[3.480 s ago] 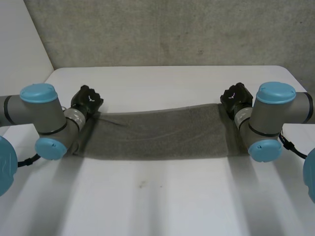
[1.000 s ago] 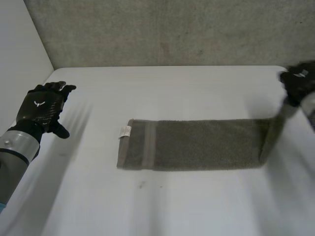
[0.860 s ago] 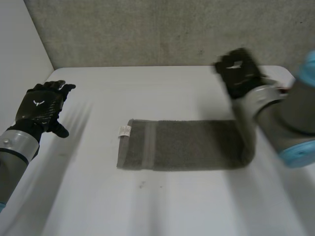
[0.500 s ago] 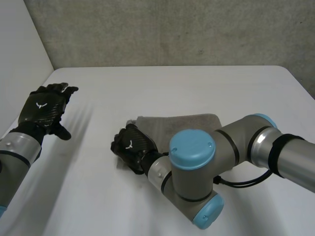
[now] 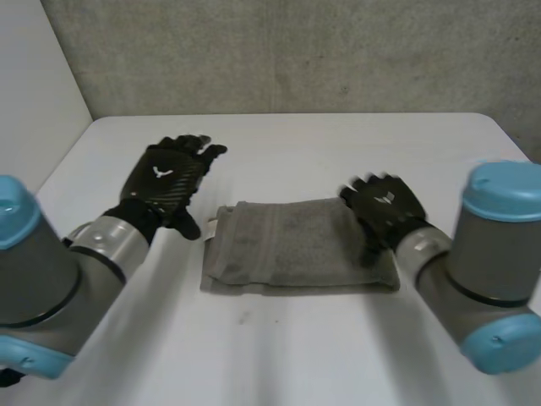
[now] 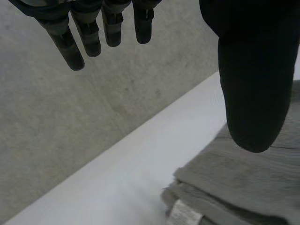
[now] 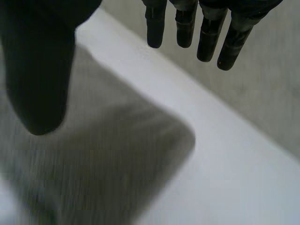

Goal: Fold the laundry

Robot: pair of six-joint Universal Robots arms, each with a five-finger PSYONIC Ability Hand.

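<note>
Towel (image 5: 296, 249) lies folded in a thick pad at the middle of the table (image 5: 279, 355). We hold nothing: our left hand (image 5: 169, 182) hovers just beside its end nearer the table's left edge, our right hand (image 5: 385, 203) over the opposite end, both with fingers (image 6: 91, 37) straight. Any sideways drag as we press or regrip could slide the layers and skew the fold.

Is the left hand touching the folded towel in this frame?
Apart. In the head view a strip of white table shows between the left hand and the labelled edge of the folded towel.
</note>
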